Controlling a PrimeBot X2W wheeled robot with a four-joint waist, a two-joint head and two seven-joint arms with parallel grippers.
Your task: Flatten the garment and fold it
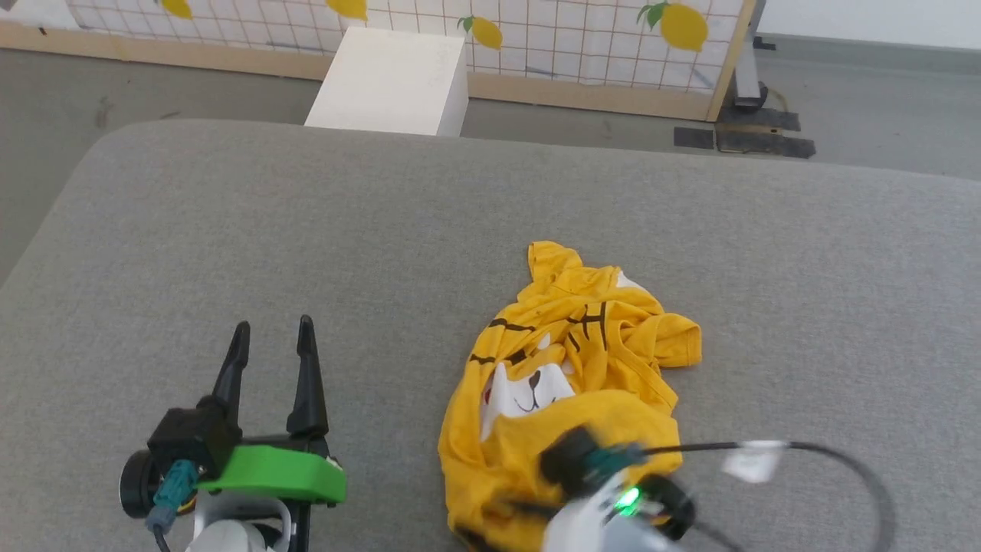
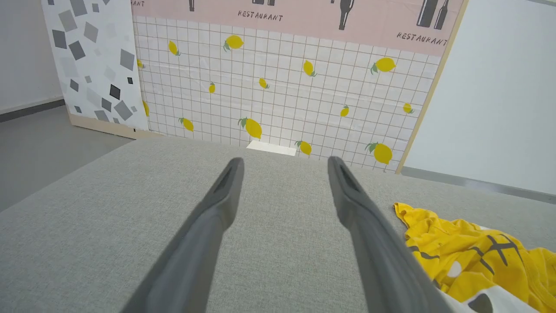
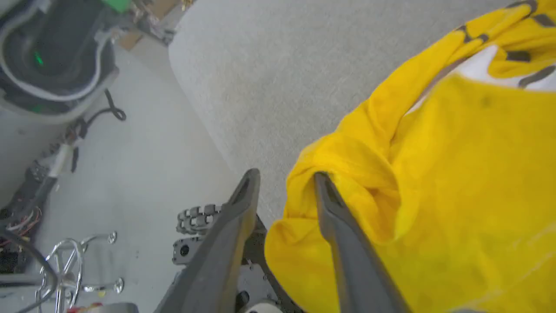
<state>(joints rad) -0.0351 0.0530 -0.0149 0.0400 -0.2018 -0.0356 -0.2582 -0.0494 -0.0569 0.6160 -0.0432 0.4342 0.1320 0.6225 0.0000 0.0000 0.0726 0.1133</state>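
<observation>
Grey woven upholstered surface (image 1: 490, 215) with rounded corners, white rectangular block (image 1: 391, 80) beyond its far edge, lemon-print grid panel (image 2: 282, 87) on a wooden base rail (image 1: 191, 55), pink strip (image 2: 304, 17) lettered RESTAURANT above, speckled grey-and-white panel (image 2: 93, 65) alongside, dark floor plates (image 1: 755, 134), grey floor (image 1: 46, 115).

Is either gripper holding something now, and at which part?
Nothing is held. The left gripper is open over bare cushion; the right gripper, open, touches the T-shirt edge.

My garment (image 1: 567, 368) is mustard yellow, printed with white patches and black stripes. The cushion (image 1: 306, 230) is plain light grey weave. My left gripper (image 1: 273, 323) has black fingers and a bright green bracket (image 1: 268, 471). The panel (image 2: 282, 87) is white with a thin grid, yellow green-leaved lemons and a pink band (image 2: 304, 13).
</observation>
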